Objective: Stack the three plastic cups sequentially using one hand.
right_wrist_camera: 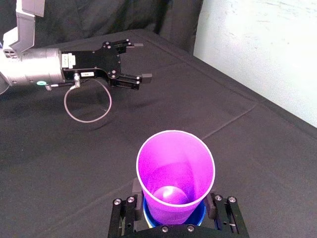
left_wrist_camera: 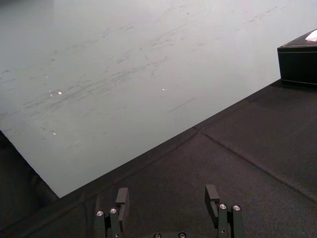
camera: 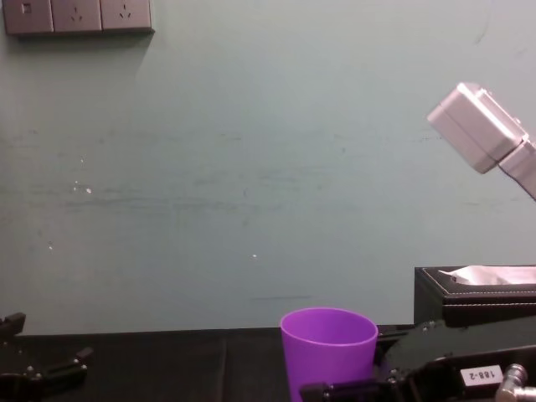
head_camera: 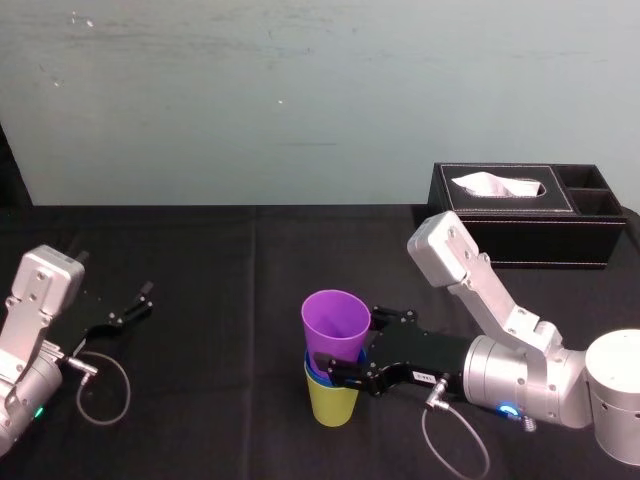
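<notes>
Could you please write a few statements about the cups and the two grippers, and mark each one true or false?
1. The purple cup sits inside the blue cup. True.
2. The bottom cup of the stack is red. False: it is a yellow-green cup.
3. The left gripper holds a cup. False: it is open and empty, out on the robot's left, apart from the stack.
4. The right gripper is at the stack, level with the lower part of the purple cup. True.
5. The tissue box lies between the two grippers. False: it stands at the back on the robot's right.
</notes>
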